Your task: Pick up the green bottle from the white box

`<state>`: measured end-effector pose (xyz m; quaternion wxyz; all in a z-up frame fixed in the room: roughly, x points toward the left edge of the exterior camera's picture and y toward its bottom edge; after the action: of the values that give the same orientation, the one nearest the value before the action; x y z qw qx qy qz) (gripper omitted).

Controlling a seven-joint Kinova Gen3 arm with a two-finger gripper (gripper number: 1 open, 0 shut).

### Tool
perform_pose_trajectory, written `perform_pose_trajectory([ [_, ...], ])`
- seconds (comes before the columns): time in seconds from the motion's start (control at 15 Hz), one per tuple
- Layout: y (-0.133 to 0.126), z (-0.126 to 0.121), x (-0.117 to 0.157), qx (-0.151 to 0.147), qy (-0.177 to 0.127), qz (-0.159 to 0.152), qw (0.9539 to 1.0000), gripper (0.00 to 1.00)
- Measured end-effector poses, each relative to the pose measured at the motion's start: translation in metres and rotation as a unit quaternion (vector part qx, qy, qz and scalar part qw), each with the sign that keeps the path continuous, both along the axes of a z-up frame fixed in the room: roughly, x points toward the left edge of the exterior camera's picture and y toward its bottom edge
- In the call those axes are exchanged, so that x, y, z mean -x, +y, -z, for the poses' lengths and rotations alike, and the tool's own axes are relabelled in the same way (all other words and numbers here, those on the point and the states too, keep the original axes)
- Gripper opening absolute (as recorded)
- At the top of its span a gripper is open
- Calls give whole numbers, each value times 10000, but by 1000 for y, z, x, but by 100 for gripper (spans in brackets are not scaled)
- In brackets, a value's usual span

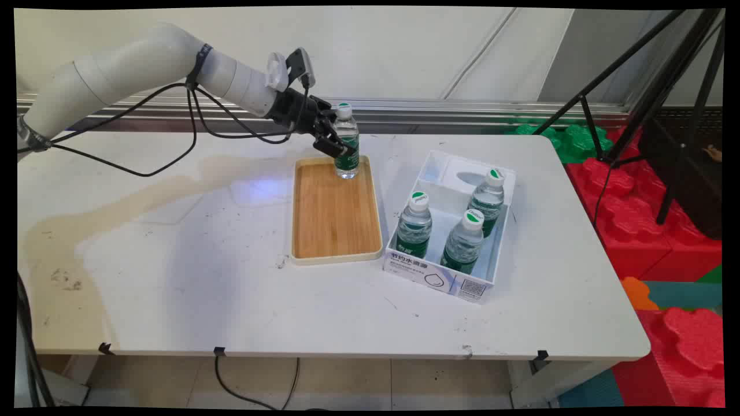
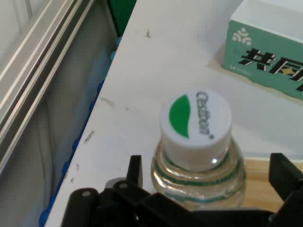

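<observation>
A clear water bottle (image 1: 348, 130) with a white and green cap (image 2: 195, 124) stands upright at the far end of a wooden tray (image 1: 335, 225). My gripper (image 1: 341, 151) reaches in from the left and brackets the bottle's body. It is open, and in the hand view the gripper (image 2: 208, 176) shows one finger on each side with a small gap to the bottle. To the right of the tray stands a white cardboard box (image 1: 445, 277) holding three more of the same bottles (image 1: 414, 228). Its green printed side (image 2: 265, 56) shows in the hand view.
Black cables (image 1: 191, 124) hang from the arm over the table's left half. A black tripod (image 1: 653, 86) stands beyond the table's right edge, above red foam blocks (image 1: 647, 231) and green foam blocks (image 1: 572, 141) on the floor. A metal rail (image 1: 462, 110) runs along the wall behind.
</observation>
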<state>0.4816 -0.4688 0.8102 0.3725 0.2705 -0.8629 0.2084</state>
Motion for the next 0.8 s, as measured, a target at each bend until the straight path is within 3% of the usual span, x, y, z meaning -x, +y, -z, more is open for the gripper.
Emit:
perform_pose_trajectory([
  [0.4, 8, -16, -3, 92, 76, -18, 9999, 100],
  [0.8, 26, -52, -10, 250, 94, 33, 9996, 100],
])
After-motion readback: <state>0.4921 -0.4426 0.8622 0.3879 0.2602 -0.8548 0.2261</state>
